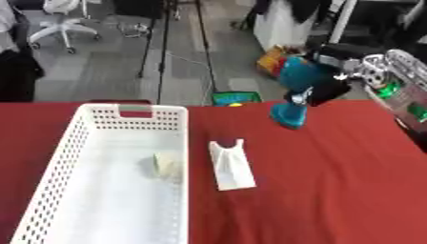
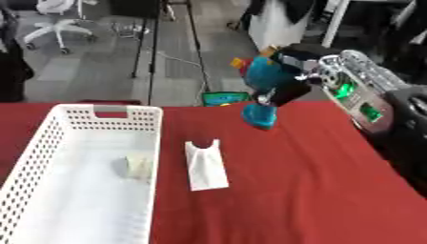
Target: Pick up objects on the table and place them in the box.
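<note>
The right arm reaches in from the upper right, its right hand (image 1: 327, 90) curled round a teal toy drill (image 1: 296, 93). The drill hangs above the red table (image 1: 333, 181), well right of the white basket (image 1: 75, 143).

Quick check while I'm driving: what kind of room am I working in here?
Probably an office or lab floor: grey carpet with a swivel chair and black stand poles behind the red-covered table. The right hand holds a teal tool well right of the white basket.
</note>
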Action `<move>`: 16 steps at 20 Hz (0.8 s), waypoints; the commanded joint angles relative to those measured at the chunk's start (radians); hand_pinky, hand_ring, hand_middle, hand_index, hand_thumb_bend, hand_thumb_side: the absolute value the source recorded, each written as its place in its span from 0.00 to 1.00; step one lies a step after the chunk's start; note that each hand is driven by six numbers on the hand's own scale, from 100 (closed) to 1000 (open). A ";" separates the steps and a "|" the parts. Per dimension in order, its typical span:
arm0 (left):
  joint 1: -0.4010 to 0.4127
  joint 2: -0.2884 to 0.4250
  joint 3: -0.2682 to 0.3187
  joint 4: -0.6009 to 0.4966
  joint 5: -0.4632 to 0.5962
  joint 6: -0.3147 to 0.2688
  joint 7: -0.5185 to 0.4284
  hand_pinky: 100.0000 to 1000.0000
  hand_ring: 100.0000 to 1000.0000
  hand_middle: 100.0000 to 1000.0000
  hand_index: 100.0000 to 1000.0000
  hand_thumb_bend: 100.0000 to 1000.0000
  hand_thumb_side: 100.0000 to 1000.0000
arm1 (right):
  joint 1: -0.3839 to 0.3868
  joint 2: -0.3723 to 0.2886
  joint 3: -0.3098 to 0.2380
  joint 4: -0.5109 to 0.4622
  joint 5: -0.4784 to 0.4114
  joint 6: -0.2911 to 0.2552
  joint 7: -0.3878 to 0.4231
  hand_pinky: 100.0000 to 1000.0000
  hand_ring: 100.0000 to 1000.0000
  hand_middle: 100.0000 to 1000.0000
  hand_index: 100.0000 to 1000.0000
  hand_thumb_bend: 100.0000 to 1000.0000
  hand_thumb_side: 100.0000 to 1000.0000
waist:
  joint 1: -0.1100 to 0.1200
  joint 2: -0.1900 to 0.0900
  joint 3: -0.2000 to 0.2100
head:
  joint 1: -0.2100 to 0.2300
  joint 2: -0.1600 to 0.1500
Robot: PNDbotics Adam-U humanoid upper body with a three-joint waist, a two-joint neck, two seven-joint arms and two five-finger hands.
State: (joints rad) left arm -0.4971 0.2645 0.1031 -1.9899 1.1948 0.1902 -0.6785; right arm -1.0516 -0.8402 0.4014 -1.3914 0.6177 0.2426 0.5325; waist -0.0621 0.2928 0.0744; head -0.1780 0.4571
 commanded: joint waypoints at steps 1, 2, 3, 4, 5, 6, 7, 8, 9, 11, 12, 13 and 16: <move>-0.010 0.009 0.003 -0.010 0.001 0.001 0.008 0.58 0.44 0.52 0.60 0.00 0.84 | -0.037 -0.006 -0.006 -0.041 -0.015 0.008 0.013 0.00 0.14 0.13 0.31 0.00 0.46 | 0.001 -0.029 0.002 | -0.004 0.005; -0.011 0.006 0.002 -0.010 0.002 0.003 0.010 0.58 0.44 0.52 0.60 0.00 0.84 | -0.050 0.001 -0.005 -0.056 -0.027 0.012 0.016 0.00 0.14 0.13 0.31 0.00 0.46 | -0.001 -0.031 0.004 | -0.003 0.005; -0.011 0.004 0.001 -0.010 0.002 0.004 0.011 0.58 0.44 0.52 0.60 0.00 0.84 | -0.058 0.005 -0.004 -0.067 -0.036 0.018 0.019 0.00 0.14 0.13 0.31 0.00 0.46 | -0.002 -0.032 0.006 | -0.003 0.005; -0.012 0.002 0.000 -0.010 0.003 0.006 0.013 0.58 0.44 0.52 0.60 0.00 0.84 | -0.068 0.009 -0.001 -0.079 -0.045 0.024 0.022 0.00 0.14 0.13 0.31 0.00 0.46 | -0.004 -0.034 0.008 | -0.003 0.005; -0.013 0.000 -0.001 -0.010 0.003 0.007 0.014 0.57 0.44 0.52 0.60 0.00 0.84 | -0.075 0.012 0.001 -0.088 -0.051 0.029 0.024 0.00 0.14 0.13 0.31 0.00 0.46 | -0.005 -0.035 0.010 | -0.002 0.005; -0.014 -0.002 -0.002 -0.010 0.004 0.009 0.015 0.57 0.44 0.52 0.60 0.00 0.84 | -0.085 0.017 0.005 -0.096 -0.057 0.033 0.028 0.00 0.14 0.13 0.31 0.00 0.46 | -0.006 -0.037 0.012 | -0.002 0.004; -0.015 -0.005 -0.003 -0.010 0.005 0.010 0.017 0.57 0.44 0.52 0.60 0.00 0.84 | -0.093 0.022 0.008 -0.101 -0.061 0.037 0.031 0.00 0.14 0.13 0.31 0.00 0.46 | -0.007 -0.039 0.013 | -0.002 0.004; -0.016 -0.008 -0.004 -0.010 0.005 0.011 0.019 0.57 0.44 0.52 0.60 0.00 0.84 | -0.104 0.031 0.014 -0.104 -0.062 0.039 0.036 0.00 0.14 0.13 0.31 0.00 0.46 | -0.008 -0.041 0.016 | -0.004 0.003; -0.017 -0.010 -0.005 -0.010 0.005 0.011 0.020 0.57 0.44 0.52 0.60 0.00 0.84 | -0.112 0.037 0.018 -0.104 -0.062 0.042 0.039 0.00 0.14 0.13 0.31 0.00 0.46 | -0.008 -0.042 0.017 | -0.004 0.003; -0.017 -0.012 -0.005 -0.010 0.005 0.012 0.022 0.57 0.44 0.52 0.60 0.00 0.84 | -0.122 0.046 0.022 -0.105 -0.061 0.044 0.044 0.00 0.13 0.12 0.31 0.00 0.46 | -0.009 -0.043 0.020 | -0.006 0.004; -0.019 -0.017 -0.007 -0.010 0.007 0.013 0.023 0.57 0.44 0.52 0.60 0.00 0.84 | -0.135 0.062 0.027 -0.105 -0.061 0.044 0.048 0.00 0.13 0.12 0.31 0.00 0.46 | -0.010 -0.046 0.026 | -0.009 0.006; -0.020 -0.020 -0.009 -0.010 0.007 0.015 0.025 0.57 0.44 0.52 0.60 0.00 0.84 | -0.147 0.075 0.031 -0.101 -0.060 0.045 0.053 0.00 0.13 0.13 0.31 0.00 0.46 | -0.011 -0.047 0.030 | -0.011 0.007; -0.024 -0.030 -0.012 -0.010 0.009 0.018 0.030 0.57 0.44 0.52 0.60 0.00 0.83 | -0.173 0.109 0.043 -0.091 -0.056 0.041 0.063 0.00 0.13 0.13 0.31 0.00 0.46 | -0.012 -0.051 0.042 | -0.015 0.009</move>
State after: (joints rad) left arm -0.5044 0.2328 0.0951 -1.9899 1.1988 0.2076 -0.6534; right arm -1.1995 -0.7258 0.4516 -1.4767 0.5632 0.2847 0.5908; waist -0.0787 0.2652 0.1177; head -0.1880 0.4610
